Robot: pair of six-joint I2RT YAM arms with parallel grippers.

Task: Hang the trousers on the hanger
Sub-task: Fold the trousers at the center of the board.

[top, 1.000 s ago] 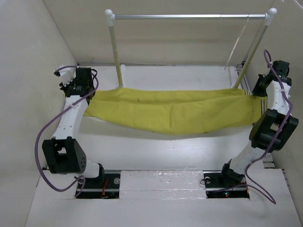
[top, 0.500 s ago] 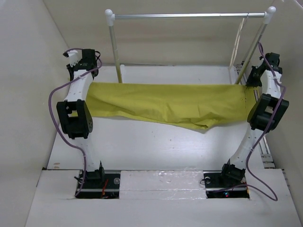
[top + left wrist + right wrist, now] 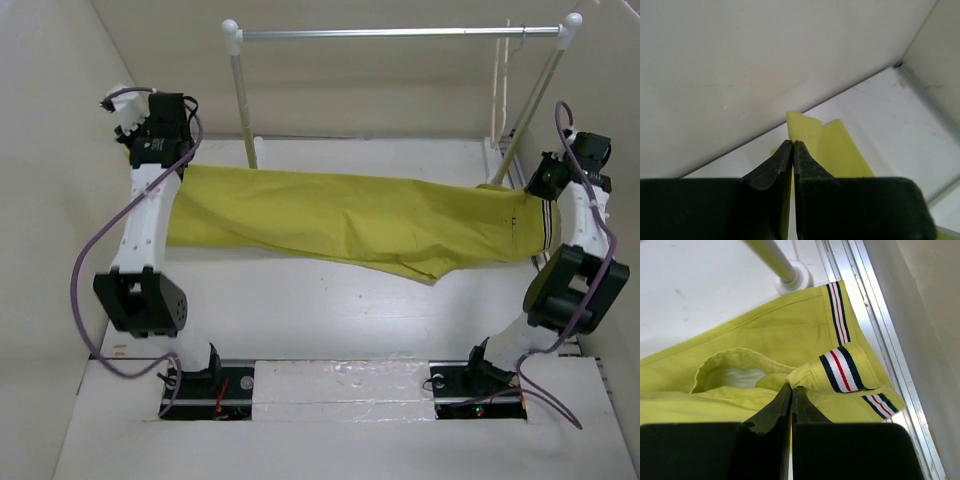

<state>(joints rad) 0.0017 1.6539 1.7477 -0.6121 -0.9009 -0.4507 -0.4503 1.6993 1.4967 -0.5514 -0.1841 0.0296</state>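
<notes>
The trousers (image 3: 350, 220) are stretching from side to side across the white desk (image 3: 330, 320), in front of the rail (image 3: 400, 33). They are sagging a little in the middle, and I cannot tell if the low part is touching the desk.

The left end effector (image 3: 792, 150) is pinching one leg end of the trousers. Its two dark fingers are pressing tight together with yellow cloth between them. The right end effector (image 3: 791, 390) is pinching the waistband the same way, squeezed shut on a fold of cloth.

Just beside that grip, a striped band (image 3: 840, 369) is showing on the waistband. Its stripes are dark blue, white and red. Two more striped bits are showing along the same edge. An open pocket with a white lining is lying just left of the grip.

The hanger (image 3: 504, 75) is hanging from the right end of the rail, up above the waist end of the trousers and not touching them.

The rail is sitting on two white posts (image 3: 243, 110). One post foot (image 3: 792, 280) is standing just behind the waistband. A shiny metal strip (image 3: 875, 330) is running along the right edge of the desk. Plain cream walls (image 3: 50, 150) are closing in the desk on the left, back and right.
</notes>
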